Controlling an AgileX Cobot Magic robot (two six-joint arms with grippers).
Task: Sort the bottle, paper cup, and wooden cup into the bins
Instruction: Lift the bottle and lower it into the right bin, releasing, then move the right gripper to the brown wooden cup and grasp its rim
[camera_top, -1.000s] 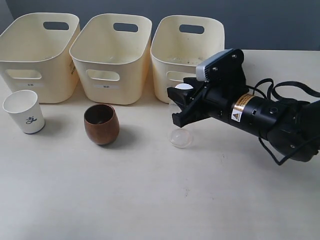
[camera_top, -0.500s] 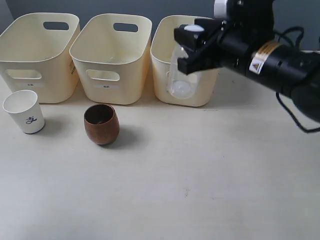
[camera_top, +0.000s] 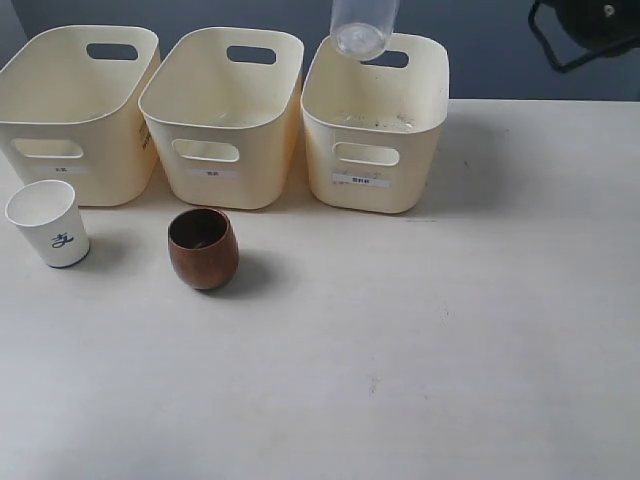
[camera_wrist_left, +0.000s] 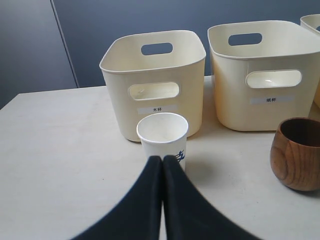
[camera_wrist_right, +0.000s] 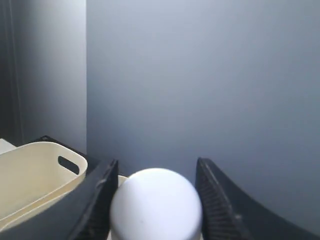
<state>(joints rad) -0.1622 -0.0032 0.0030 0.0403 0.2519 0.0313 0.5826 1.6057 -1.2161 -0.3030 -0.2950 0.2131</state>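
The bottle (camera_top: 364, 27) was seen held high above the bin (camera_top: 376, 125) nearest the desk's far right corner, its base hanging over the rim. In the right wrist view its white cap (camera_wrist_right: 156, 204) was gripped between the fingers of the right end effector (camera_wrist_right: 155, 205). The bottle was judged light, stiff and smooth (likely to slip if pinched loosely), best held at the cap or neck. The left end effector (camera_wrist_left: 163, 161) was closed with nothing in it, well back from the paper cup (camera_top: 47, 224) near the desk's left edge. That cup was judged light and crushable. The wooden cup (camera_top: 203, 248) was judged rigid and heavier, best taken across its rounded body.
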